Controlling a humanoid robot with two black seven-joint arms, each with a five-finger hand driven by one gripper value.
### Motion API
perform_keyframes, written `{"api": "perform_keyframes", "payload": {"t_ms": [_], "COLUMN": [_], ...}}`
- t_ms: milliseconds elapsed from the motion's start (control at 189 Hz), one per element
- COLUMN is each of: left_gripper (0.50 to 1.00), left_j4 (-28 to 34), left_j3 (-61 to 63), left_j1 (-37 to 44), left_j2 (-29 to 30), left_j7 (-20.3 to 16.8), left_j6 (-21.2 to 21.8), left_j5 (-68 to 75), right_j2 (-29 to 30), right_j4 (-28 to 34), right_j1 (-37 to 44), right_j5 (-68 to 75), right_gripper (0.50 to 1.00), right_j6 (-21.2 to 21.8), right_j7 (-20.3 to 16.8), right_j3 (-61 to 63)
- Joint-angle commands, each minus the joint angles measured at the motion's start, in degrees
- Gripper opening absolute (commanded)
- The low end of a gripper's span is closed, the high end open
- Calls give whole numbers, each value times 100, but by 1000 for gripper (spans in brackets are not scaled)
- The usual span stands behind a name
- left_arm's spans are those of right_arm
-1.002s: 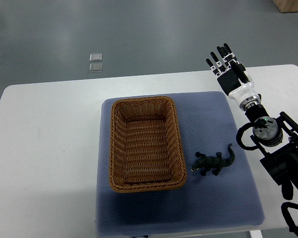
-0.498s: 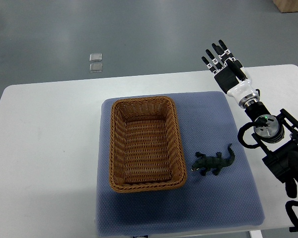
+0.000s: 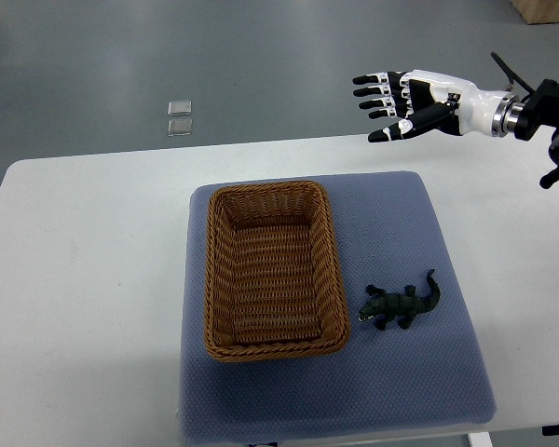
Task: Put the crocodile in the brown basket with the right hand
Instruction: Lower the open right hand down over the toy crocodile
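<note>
Status: my right hand [image 3: 427, 101] upper right of frame, fingers spread, empty; crocodile [image 3: 402, 304] on mat [image 3: 401, 223] just right of basket [image 3: 265, 192].

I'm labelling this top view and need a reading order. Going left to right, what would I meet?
small squares on the floor → basket → crocodile. The right hand, farther back, spans the same stretch as the crocodile, so it is left unplaced.

right robot hand [image 3: 412, 98] spread, empty | crocodile [image 3: 402, 304] beside brown basket [image 3: 271, 270]
</note>
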Motion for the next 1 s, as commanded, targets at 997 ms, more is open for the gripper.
{"api": "perform_keyframes", "payload": {"t_ms": [997], "left_gripper": [1000], "left_j4": [53], "left_j3": [2], "left_j1": [-32], "left_j2": [0], "left_j7": [0], "left_j6": [0], "left_j5": [-6], "right_j2": [-1421], "right_j4": [2615], "right_j1": [331], "right_j5": [-1163], "right_gripper": [928], "right_j6": [98], "right_j7": [-769], "right_j3": [-2328]}}
